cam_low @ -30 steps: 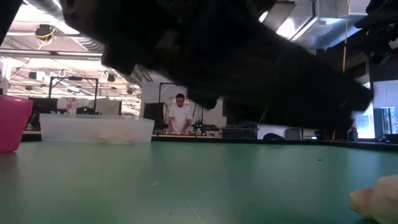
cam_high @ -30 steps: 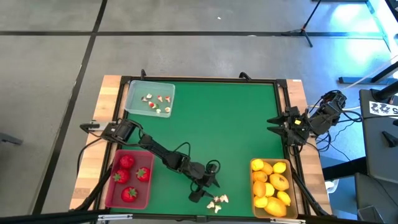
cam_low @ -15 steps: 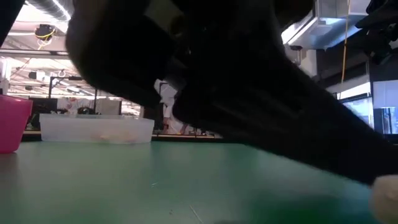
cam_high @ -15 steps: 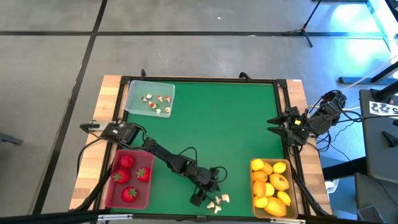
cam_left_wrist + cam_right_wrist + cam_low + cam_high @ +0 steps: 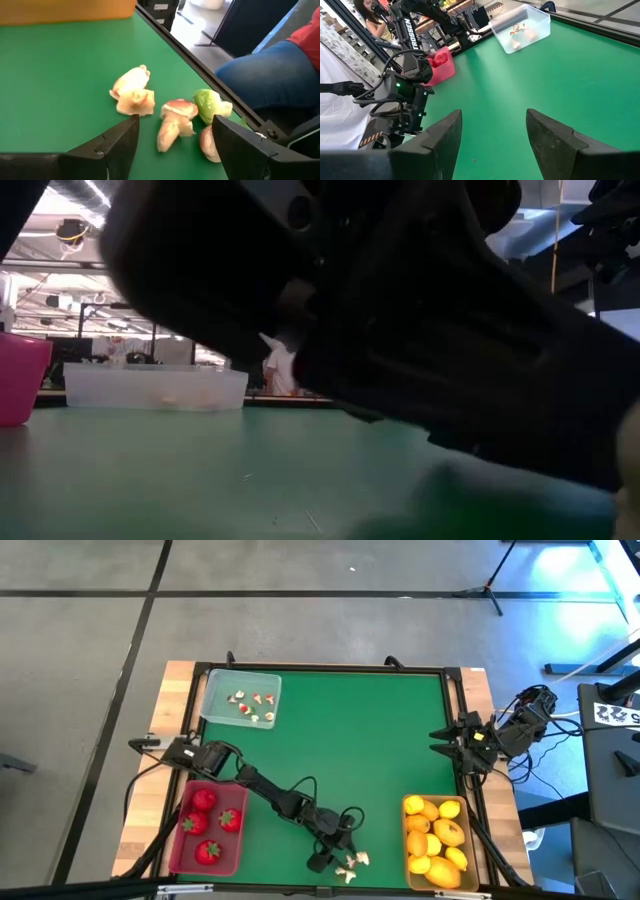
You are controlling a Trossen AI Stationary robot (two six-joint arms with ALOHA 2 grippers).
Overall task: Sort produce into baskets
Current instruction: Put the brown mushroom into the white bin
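Several small white-and-tan produce bits (image 5: 131, 92), one of them green (image 5: 210, 102), lie loose on the green mat near its near edge (image 5: 350, 865). My left gripper (image 5: 335, 855) hangs low over them, open. In the left wrist view its fingers (image 5: 175, 150) stand either side of the bits and touch none. A clear basket (image 5: 241, 698) at the far left holds similar bits. A pinkish-red basket (image 5: 208, 828) holds red tomatoes. A yellow basket (image 5: 437, 842) holds lemons. My right gripper (image 5: 455, 740) waits open at the right edge.
The mat's raised black border (image 5: 220, 90) runs just beyond the bits. A person's knee in blue trousers (image 5: 270, 75) is past that border. In the low view the left arm (image 5: 400, 330) fills most of the picture. The middle of the mat (image 5: 350, 750) is bare.
My left gripper has sunk toward the mat and gone toward the near edge, closer to the loose bits. Its gap is unchanged. The bits and baskets have stayed where they were.
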